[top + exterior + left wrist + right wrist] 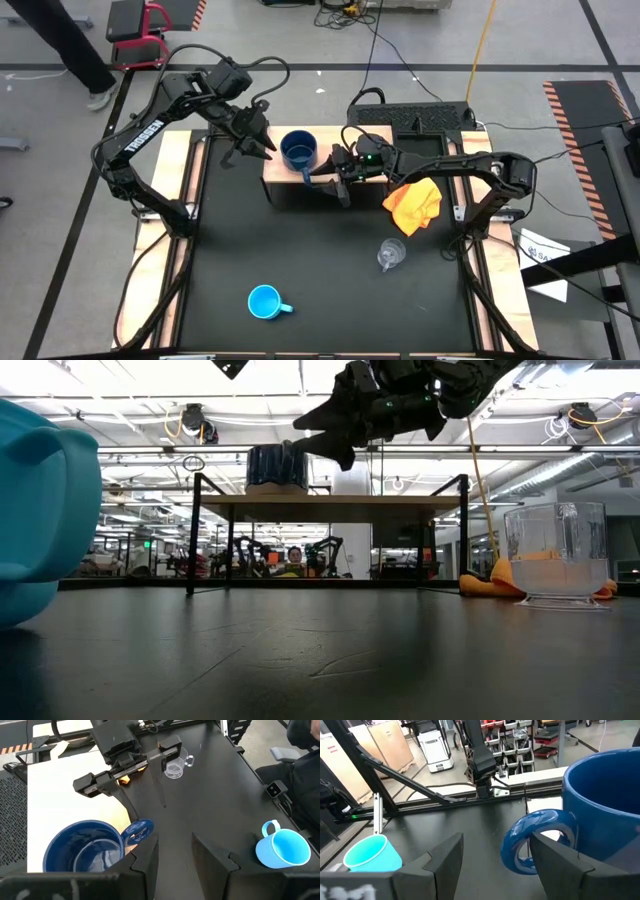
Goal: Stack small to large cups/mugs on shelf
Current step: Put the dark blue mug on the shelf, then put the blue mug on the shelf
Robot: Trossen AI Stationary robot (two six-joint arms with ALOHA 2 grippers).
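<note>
Sky-blue mug (264, 301) upright on the black bench (330, 290), nearest the front edge and well apart from the shelf (380, 140), its handle toward the right. Clear glass cup (390, 254) upright on the bench, nearer the shelf than the sky-blue mug, in front of the shelf's right end. Orange cloth (414, 203) crumpled at the shelf's front right corner. Navy-blue mug (298, 150) upright on the shelf's wooden top, at its left end, handle pointing off the front edge. Right gripper (318, 181) just in front of the shelf beside the navy-blue mug, fingers (445, 857) open, spread to either side of the handle without closing on it. Left gripper (262, 146) above the shelf's left edge, just beside the navy-blue mug, fingers (142, 862) partly open and holding nothing
</note>
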